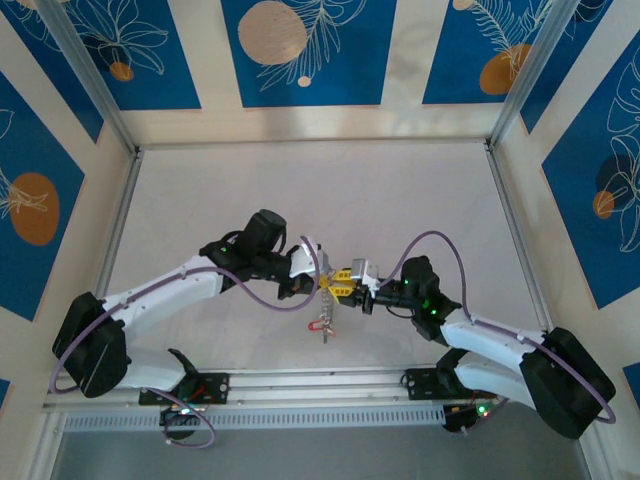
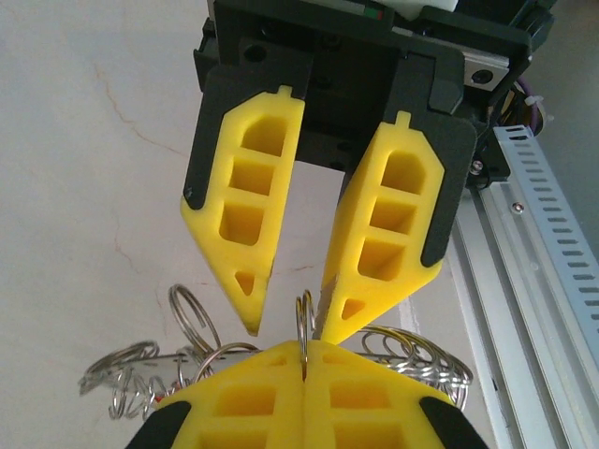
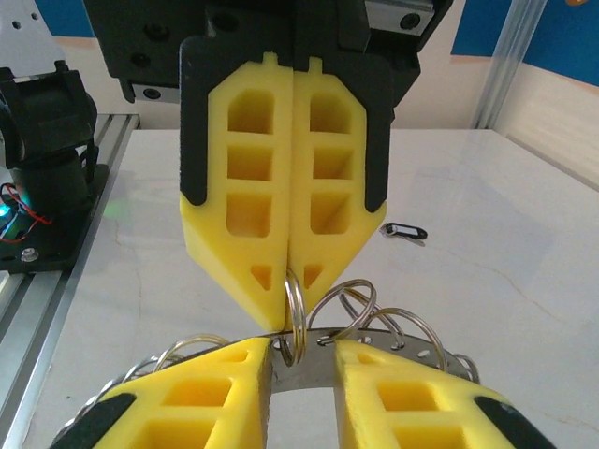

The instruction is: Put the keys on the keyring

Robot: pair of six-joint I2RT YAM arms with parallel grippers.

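The keyring (image 3: pixel 413 346) is a grey perforated metal band fringed with small silver split rings, and it hangs in the air between the two grippers. My left gripper (image 3: pixel 292 271) is shut on one small split ring (image 2: pixel 304 332) of that fringe. My right gripper (image 3: pixel 301 351) faces it with its jaws apart; the band passes across beyond the fingertips. In the top view the grippers meet at mid-table, left gripper (image 1: pixel 325 283) against right gripper (image 1: pixel 346 281). Red-headed keys (image 1: pixel 321 325) dangle below the keyring (image 1: pixel 328 297).
A small black tag (image 3: pixel 404 230) lies on the white tabletop (image 1: pixel 400 200) beyond the grippers. The slotted aluminium rail (image 2: pixel 547 253) runs along the near edge. Patterned blue walls enclose the table on three sides.
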